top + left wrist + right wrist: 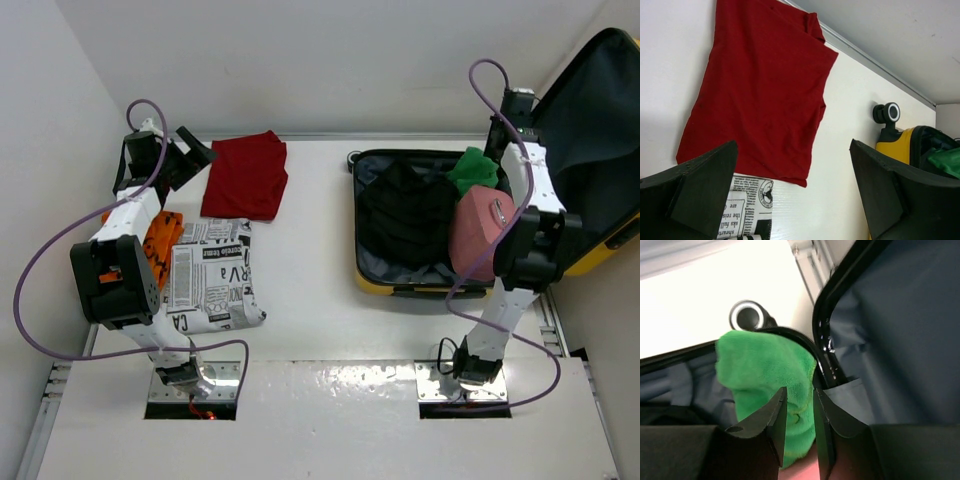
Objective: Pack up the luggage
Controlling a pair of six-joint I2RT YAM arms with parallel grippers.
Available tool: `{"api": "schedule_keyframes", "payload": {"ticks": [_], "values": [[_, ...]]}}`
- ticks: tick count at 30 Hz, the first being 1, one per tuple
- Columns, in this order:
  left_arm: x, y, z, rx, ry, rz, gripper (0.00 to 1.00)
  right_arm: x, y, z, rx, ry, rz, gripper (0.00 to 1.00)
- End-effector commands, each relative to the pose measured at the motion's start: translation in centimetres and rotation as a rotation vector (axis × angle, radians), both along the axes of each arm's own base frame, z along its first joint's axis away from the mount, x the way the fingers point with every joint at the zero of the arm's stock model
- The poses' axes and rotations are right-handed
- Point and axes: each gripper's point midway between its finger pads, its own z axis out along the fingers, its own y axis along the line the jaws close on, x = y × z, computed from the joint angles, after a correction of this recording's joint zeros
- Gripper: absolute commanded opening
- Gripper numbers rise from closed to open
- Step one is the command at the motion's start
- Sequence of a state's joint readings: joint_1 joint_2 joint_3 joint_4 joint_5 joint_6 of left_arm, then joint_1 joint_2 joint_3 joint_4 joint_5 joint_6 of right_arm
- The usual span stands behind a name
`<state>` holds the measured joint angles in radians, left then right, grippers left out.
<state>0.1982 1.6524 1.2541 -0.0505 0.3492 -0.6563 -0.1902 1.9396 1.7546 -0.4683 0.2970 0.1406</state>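
Note:
The yellow suitcase (400,290) lies open at the right, its lid (590,130) standing up with dark grey lining (900,325). Inside are a black garment (405,215), a pink case (478,230) and a green cloth (472,170). My right gripper (505,158) is at the suitcase's back right corner. In the right wrist view, the right gripper (799,392) has its jaws nearly together, pinching the green cloth (765,365). My left gripper (195,150) is wide open and empty, above the table at the left edge of a flat red shirt (760,85); in the left wrist view the left gripper (795,165) is over bare table.
A newspaper-print garment (215,275) lies in front of the red shirt (245,175), with an orange item (160,240) to its left. A suitcase wheel (887,114) and yellow shell (897,150) show to the right. Walls stand close at the left and back.

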Motion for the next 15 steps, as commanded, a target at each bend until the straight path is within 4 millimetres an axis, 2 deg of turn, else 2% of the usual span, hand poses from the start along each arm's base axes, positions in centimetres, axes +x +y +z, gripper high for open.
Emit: {"api": "schedule_keyframes", "payload": {"ticks": [1, 3, 4, 6, 7, 9, 14, 15], "values": [[1.0, -0.1, 2.3, 0.014, -0.074, -0.002, 1.00, 0.9, -0.7, -0.9, 0.078, -0.003, -0.054, 0.28], [1.0, -0.1, 2.3, 0.022, -0.075, -0.005, 1.00, 1.3, -0.2, -2.0, 0.130, 0.013, -0.009, 0.28], [1.0, -0.1, 2.3, 0.022, -0.075, -0.005, 1.00, 1.6, -0.1, -3.2, 0.140, 0.042, -0.001, 0.28], [0.9, 0.3, 2.1, 0.021, -0.066, 0.004, 1.00, 1.9, 1.2, -3.7, 0.177, 0.067, 0.068, 0.26], [0.9, 0.3, 2.1, 0.021, -0.066, 0.004, 1.00, 1.7, 1.8, -5.4, 0.182, 0.120, 0.088, 0.26], [0.8, 0.3, 1.9, 0.019, -0.057, 0.004, 1.00, 1.2, 2.9, -6.7, 0.193, 0.183, 0.129, 0.25], [0.8, 0.8, 1.5, 0.017, -0.048, 0.013, 1.00, -2.0, 4.0, -11.3, 0.167, 0.405, 0.155, 0.21], [0.8, 0.8, 1.5, 0.017, -0.048, 0.013, 1.00, -3.4, 4.2, -12.3, 0.165, 0.479, 0.164, 0.21]]}}
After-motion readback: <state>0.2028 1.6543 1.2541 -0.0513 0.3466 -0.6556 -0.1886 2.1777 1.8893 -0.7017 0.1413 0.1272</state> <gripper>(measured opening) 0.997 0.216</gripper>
